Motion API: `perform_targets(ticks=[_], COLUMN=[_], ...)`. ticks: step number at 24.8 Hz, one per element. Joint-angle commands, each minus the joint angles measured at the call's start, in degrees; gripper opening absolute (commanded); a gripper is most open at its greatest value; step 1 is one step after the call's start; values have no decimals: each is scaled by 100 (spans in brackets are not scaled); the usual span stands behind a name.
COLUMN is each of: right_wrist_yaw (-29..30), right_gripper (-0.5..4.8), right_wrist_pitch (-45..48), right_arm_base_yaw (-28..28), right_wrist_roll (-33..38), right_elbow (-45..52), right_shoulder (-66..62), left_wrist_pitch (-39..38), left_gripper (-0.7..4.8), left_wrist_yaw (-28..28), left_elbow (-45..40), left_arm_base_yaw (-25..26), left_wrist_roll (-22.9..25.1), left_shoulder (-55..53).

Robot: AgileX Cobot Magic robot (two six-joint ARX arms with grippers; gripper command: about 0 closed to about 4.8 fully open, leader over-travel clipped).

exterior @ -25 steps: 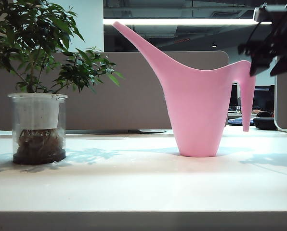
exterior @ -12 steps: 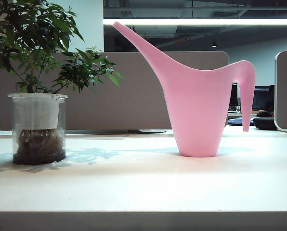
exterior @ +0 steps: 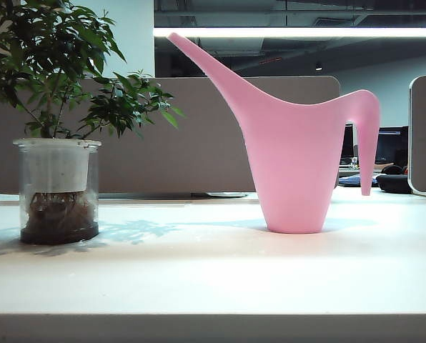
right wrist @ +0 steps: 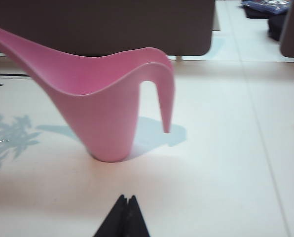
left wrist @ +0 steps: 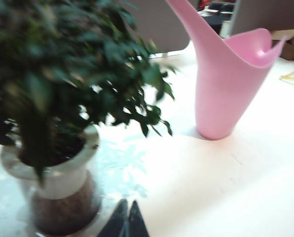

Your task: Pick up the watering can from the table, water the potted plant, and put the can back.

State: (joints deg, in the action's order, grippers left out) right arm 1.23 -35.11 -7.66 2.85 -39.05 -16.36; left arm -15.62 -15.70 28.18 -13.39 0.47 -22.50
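1. The watering can (exterior: 293, 168) stands upright on the table (exterior: 213, 286), right of the middle in the exterior view, its flat base on the top.
2. Its body is a cone, narrow at the base and wide at the top, so the long axis of the body goes vertical.
3. The long thin spout goes up and to the left, toward the potted plant (exterior: 56, 128); the tip ends higher than most of the leaves and does not reach them.
4. The curved handle is on the opposite side, right; it bends over from the rim and hangs down with a free end above the table.
5. The potted plant stands at the left, well apart from the can, w/ bare table between them. The pot is a clear jar with a white inner pot, roots visible low in it.
6. Left gripper (left wrist: 126, 221): seen only in the left wrist view, dark fingertips pressed together, holding nothing. It is above the table just beside the jar of the plant (left wrist: 58, 187); the can (left wrist: 226, 84) is farther off, to the right.
7. Right gripper (right wrist: 126, 217): seen only in the right wrist view, fingertips also closed together, nothing between them. It hangs over bare table on the near side of the can (right wrist: 107, 103), not touching it.
8. No arm shows in the exterior view.
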Motion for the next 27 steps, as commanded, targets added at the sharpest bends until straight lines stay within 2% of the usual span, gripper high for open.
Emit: perform_targets(ticks=[1, 8, 12, 17, 20, 25, 27], right_wrist_yaw=[149, 149, 146, 140, 146, 146, 146], right_gripper=[8, 8, 8, 8, 8, 9, 9], right_wrist_pitch=[675, 1788, 2518, 2990, 3143, 3335, 3517], right_arm_base_yaw=[-4, -4, -4, -4, -4, -4, -4], right_wrist_roll=[20, 22, 61, 59, 59, 61, 61], right_elbow=[640, 2033, 2892, 3379, 3595, 3807, 3897], right_shoulder=[533, 1010, 1010, 1010, 1012, 1014, 1019], left_wrist_pitch=[796, 1928, 2931, 3014, 3338, 3093, 2776], left_gripper=[-4, -4, -4, -4, -5, -5, -5], left_wrist_yaw=[-107, 144, 160, 149, -2, 39, 46], left_elbow=[-608, -1547, -2146, -2479, -2787, -2782, -2782], left_arm_base_yaw=[7, 9, 9, 9, 9, 9, 9], left_wrist_roll=[-90, -85, -260, -131, -313, -243, -243], left_shoulder=[254, 496, 496, 498, 669, 1200, 1532])
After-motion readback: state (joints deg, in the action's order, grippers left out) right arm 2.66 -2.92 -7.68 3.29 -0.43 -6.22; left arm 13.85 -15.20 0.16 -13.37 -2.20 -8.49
